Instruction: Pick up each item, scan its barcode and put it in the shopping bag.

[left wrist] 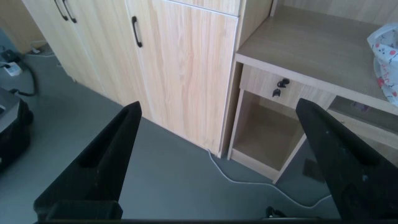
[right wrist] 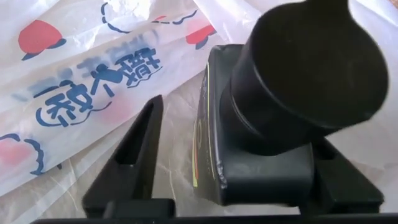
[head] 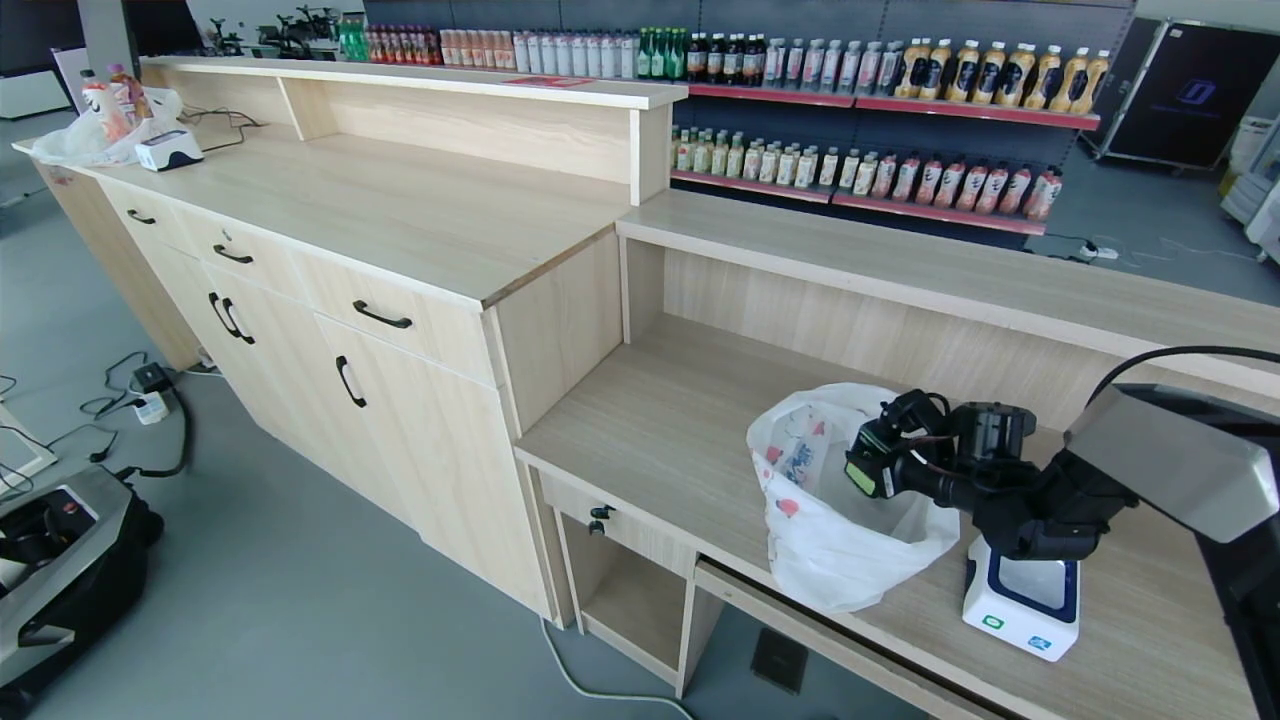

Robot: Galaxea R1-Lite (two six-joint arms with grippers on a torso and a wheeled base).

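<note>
Floor (left wrist: pixel 186 180) lies under splayed left hand (left wrist: pixel 217 106); right hand (head: pixel 872 455), spread, straddles dark bottle (right wrist: pixel 261 168) in shopping bag (head: pixel 830 550).

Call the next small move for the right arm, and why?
Probably ease the right end effector back up and out of the bag. The item already sits in the open bag, and the fingers have let it go.

Setting: a shop, at the checkout. Red-edged shelves (head: pixel 868 100) are running along the back wall, carrying rows of bottles (head: pixel 985 72). A long wooden counter (head: pixel 400 205) with drawers is standing in front of them. A scanner (head: pixel 1022 605) and a printed plastic bag (head: pixel 815 545) are sitting on its lower desk — a second scanner (head: pixel 168 150) is sitting at the far end.
</note>
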